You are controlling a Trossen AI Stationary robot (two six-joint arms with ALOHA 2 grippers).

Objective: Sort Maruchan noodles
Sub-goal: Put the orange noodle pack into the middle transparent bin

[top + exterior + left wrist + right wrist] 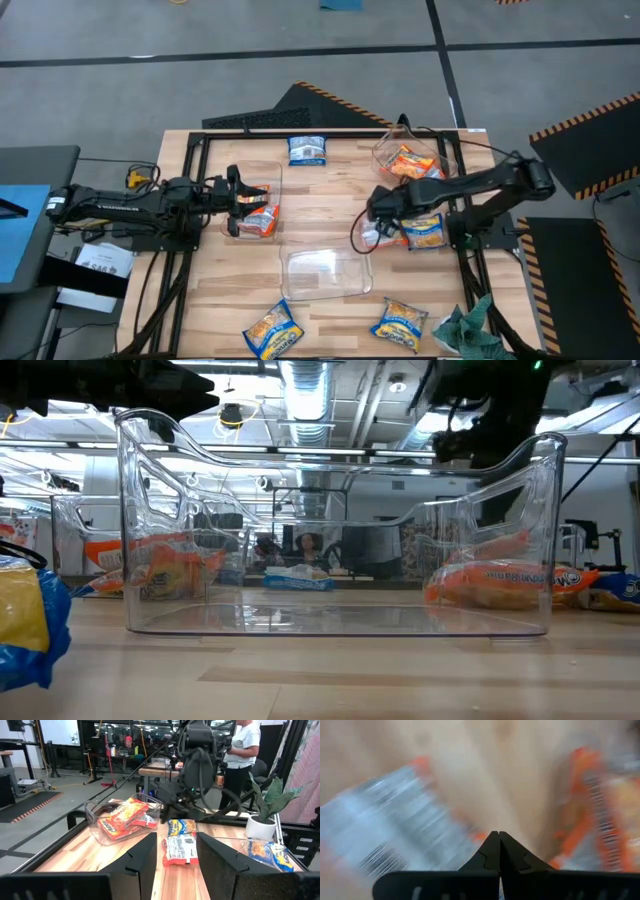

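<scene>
Two grippers work above a wooden table (330, 200). Left gripper (237, 203), fingers parted, hovers over a tub (255, 205) of noodle packets (262, 210). Right gripper (372, 212), clenched empty, sits beside loose packets (422, 232).

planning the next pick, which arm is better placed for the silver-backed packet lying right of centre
The right arm, probably. Its gripper, fingers shut, sits right beside the silver-backed packet. The left gripper is open across the table, over the left tub holding orange packets.
</scene>
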